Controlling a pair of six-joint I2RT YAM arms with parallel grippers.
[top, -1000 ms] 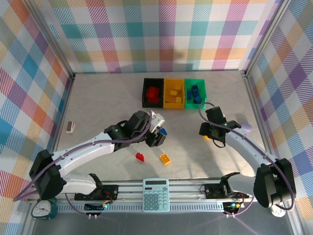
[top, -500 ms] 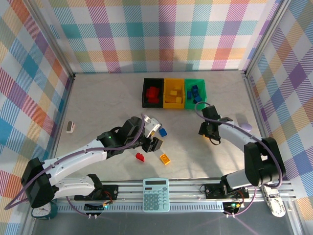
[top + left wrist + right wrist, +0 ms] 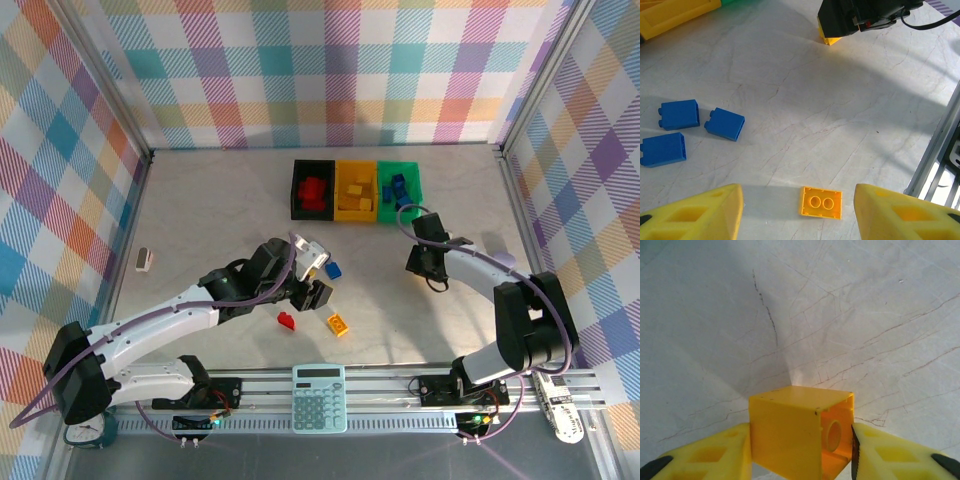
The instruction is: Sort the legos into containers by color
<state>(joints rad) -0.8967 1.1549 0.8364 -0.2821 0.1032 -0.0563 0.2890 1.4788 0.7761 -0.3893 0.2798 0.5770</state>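
Note:
My right gripper is part open around a yellow lego on the table; from above it sits below the green bin. My left gripper is open and well above the table, and from above it is near the centre. An upside-down flat yellow lego lies on the table below its fingers. Three blue legos lie to the left of it. A red lego rests near the front. The black bin, yellow bin and green bin stand in a row at the back, holding sorted legos.
A teal calculator lies on the front rail. A pale lilac lump sits to the right of my right arm. A small pale object lies far left. Plaid walls enclose the table on three sides.
My left gripper has drawn back toward the front, away from the blue legos. My right arm has folded at the elbow while its gripper stayed over the same spot.

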